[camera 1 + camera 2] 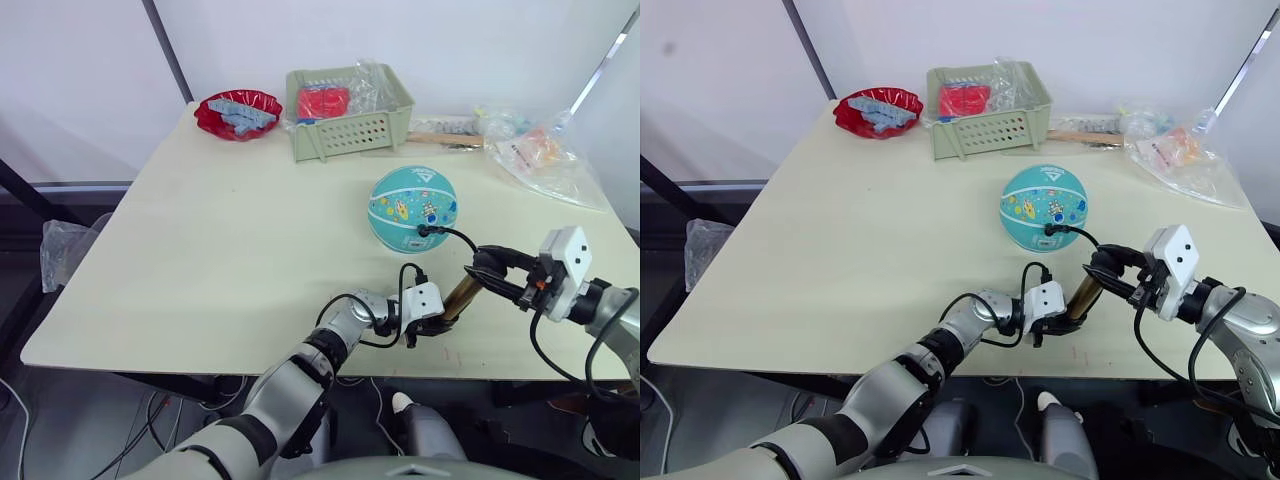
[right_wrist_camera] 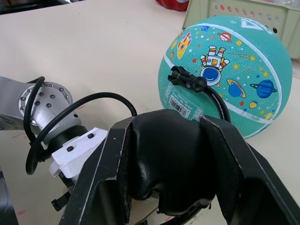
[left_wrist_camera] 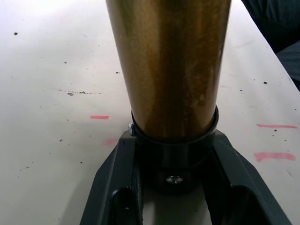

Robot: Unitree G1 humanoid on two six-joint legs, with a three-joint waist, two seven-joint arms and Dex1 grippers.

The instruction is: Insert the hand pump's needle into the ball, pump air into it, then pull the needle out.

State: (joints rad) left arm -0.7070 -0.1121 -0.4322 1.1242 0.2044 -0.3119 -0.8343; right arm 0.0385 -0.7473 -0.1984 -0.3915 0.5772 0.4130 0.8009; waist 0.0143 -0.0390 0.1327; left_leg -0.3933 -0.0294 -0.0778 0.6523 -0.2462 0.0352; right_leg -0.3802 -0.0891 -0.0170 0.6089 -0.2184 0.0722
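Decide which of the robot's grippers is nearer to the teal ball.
Right. The right gripper holds the pump's handle just in front of the ball; the left gripper clamps the hand pump at its base, farther back towards the table's near edge.

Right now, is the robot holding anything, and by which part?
Both grippers hold the hand pump. The left gripper clamps the black cap at the cylinder's lower end; the right gripper grips the black handle at the top.
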